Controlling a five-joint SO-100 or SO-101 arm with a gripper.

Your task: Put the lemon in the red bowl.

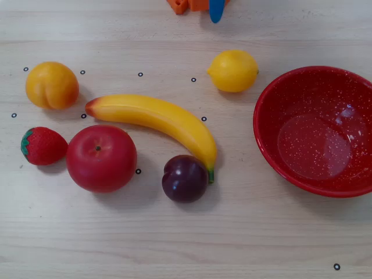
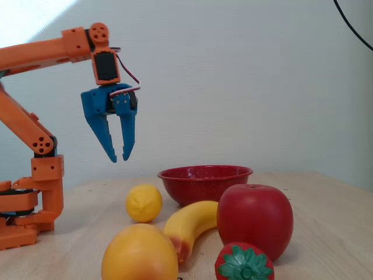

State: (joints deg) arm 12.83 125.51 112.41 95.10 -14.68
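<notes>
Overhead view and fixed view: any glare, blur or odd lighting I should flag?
Overhead view: sharp, soft even light with faint shadows; a pale glare patch on the red bowl floor; lemon clearly exposed. Fixed view: the nearest orange-yellow fruit and strawberry look soft and cut off at the bottom edge; a bright patch in the wall's top-left corner; the claw is crisp.

lemon (image 1: 233,71) clear above, banana (image 1: 157,119) seemingly apart

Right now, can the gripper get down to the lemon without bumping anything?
Probably yes. The gripper hangs open in the air above the lemon, which lies clear of the banana and the red bowl, with nothing over it.
</notes>
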